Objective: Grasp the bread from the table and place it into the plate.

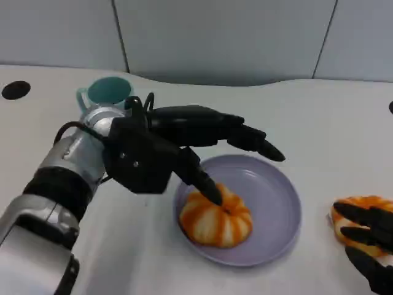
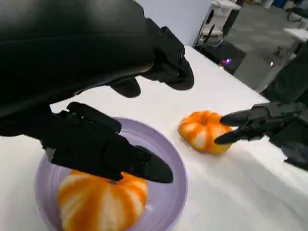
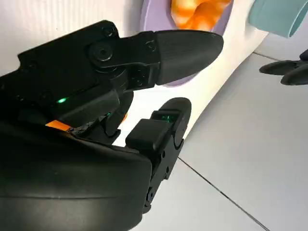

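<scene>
Two breads: one (image 1: 216, 219) on purple plate (image 1: 279, 215), left hand (image 1: 184, 147) fingers spread; white table (image 1: 319, 123); right hand (image 1: 368, 243) fingers touching second (image 1: 359, 206)

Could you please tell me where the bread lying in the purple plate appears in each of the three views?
Head view: the bread in the plate, lower centre, under the left robot hand.
Left wrist view: bottom left.
Right wrist view: at the top edge.
Shared landmark: the purple plate.

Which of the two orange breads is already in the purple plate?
The bread under the left hand, lying in the purple plate. The other bread lies on the bare table beside the plate, at the right hand.
</scene>
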You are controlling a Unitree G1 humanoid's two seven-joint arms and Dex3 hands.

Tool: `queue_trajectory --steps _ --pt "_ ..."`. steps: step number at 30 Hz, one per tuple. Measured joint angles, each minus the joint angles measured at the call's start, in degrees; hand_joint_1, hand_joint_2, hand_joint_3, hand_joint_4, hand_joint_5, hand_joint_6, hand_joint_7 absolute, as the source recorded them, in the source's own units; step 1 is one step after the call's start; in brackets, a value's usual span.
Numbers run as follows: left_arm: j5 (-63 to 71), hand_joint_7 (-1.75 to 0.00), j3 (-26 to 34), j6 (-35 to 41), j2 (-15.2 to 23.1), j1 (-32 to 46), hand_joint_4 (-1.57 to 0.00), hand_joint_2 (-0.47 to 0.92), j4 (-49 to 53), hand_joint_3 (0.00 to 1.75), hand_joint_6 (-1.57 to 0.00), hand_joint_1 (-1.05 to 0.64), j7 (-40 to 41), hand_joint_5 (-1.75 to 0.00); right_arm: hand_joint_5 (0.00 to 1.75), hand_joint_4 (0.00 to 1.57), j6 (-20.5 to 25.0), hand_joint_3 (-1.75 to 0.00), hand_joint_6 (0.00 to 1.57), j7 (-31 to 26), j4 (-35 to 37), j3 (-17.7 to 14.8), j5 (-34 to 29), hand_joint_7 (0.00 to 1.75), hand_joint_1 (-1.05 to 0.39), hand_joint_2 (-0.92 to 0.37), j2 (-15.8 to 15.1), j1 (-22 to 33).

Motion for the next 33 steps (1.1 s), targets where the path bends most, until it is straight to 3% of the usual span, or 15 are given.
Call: queue_trajectory --steps 4,7,14,18,19,20,21,22,24,25,26,28,33 --pt "-11.93 -0.07 10.26 9.5 7.72 7.95 0.0 0.92 -3.34 0.01 -0.29 -0.62 -4.07 -0.59 0.14 0.87 0.03 -0.35 0.78 -0.03 0.12 -1.01 0.03 0.0 -0.4 -0.92 -0.36 0.96" --pt "-14.6 -0.05 13.62 14.09 11.36 13.1 0.0 0.92 -6.1 0.0 -0.29 -0.6 -5.52 -0.56 0.14 0.88 0.28 -0.35 0.79 0.01 0.04 -1.25 0.03 0.01 -0.4 -0.92 -0.45 0.79" --pt "-18.15 -0.03 18.52 18.34 12.11 21.89 -0.2 0.92 -12.94 0.04 -0.37 -0.66 -5.75 -0.45 0.14 0.89 1.38 -0.34 0.79 0.24 -0.13 -1.42 0.6 0.0 -0.4 -0.92 -0.39 0.23" --pt "-18.11 -0.06 20.26 21.55 12.16 27.01 -0.35 0.92 -17.69 0.04 -0.52 -0.64 -3.06 -0.65 0.13 0.89 2.02 -0.34 0.79 0.3 -0.13 -1.41 0.73 0.0 -0.4 -0.92 -0.29 0.35" --pt "-18.26 -0.12 20.81 22.72 12.15 28.34 -0.37 0.92 -19.41 0.03 -0.64 -0.61 -2.11 -0.91 0.13 0.89 2.19 -0.34 0.79 0.31 -0.15 -1.39 0.77 0.0 -0.4 -0.92 -0.22 0.29" --pt "-18.5 -0.29 21.15 24.16 12.14 29.58 -0.37 0.92 -20.83 0.01 -0.67 -0.58 -1.25 -1.13 0.13 0.89 2.35 -0.34 0.79 0.32 -0.16 -1.38 0.83 0.0 -0.4 -0.92 -0.17 0.23" --pt "-18.63 -0.63 21.46 25.9 12.05 30.76 -0.4 0.92 -22.05 0.01 -0.63 -0.54 -0.34 -1.32 0.13 0.9 2.36 -0.34 0.79 0.32 -0.16 -1.38 0.88 0.0 -0.4 -0.92 -0.13 0.18" --pt "-18.63 -0.95 21.69 27.84 11.9 31.99 -0.43 0.92 -23.16 0.0 -0.56 -0.51 1.01 -1.45 0.13 0.9 2.35 -0.34 0.79 0.32 -0.16 -1.37 0.88 0.0 -0.4 -0.92 -0.13 0.12" --pt "-18.08 -1.18 21.73 31.03 11.37 34.12 -0.48 0.92 -24.87 0.0 -0.54 -0.49 3.67 -1.55 0.13 0.9 2.33 -0.35 0.79 0.31 -0.16 -1.38 0.75 0.0 -0.41 -0.92 -0.14 0.13" --pt "-17.48 -1.44 21.67 32.41 11.05 35.14 -0.53 0.91 -25.69 0.0 -0.5 -0.45 4.87 -1.67 0.13 0.9 2.31 -0.35 0.79 0.31 -0.16 -1.38 0.67 0.0 -0.41 -0.92 -0.15 0.17" --pt "-16.74 -1.59 21.47 34.21 10.79 36.03 -0.56 0.91 -26.8 0.0 -0.46 -0.41 6.23 -1.71 0.12 0.9 2.26 -0.35 0.79 0.31 -0.14 -1.38 0.65 0.0 -0.4 -0.92 -0.18 0.19" --pt "-15.39 -1.71 20.6 40.09 10.59 37.78 -0.59 0.91 -29.76 0.0 -0.43 -0.35 8.99 -1.74 0.12 0.89 1.98 -0.35 0.78 0.33 0.0 -1.4 0.64 0.0 -0.39 -0.92 -0.29 0.14" --pt "-15.1 -1.75 19.38 51.59 9.85 40.64 -0.66 0.87 -33.12 0.0 -0.49 -0.35 10.37 -1.75 0.12 0.9 0.92 -0.35 0.8 0.61 0.45 -1.54 1.0 0.01 -0.39 -0.92 -1.03 0.1"
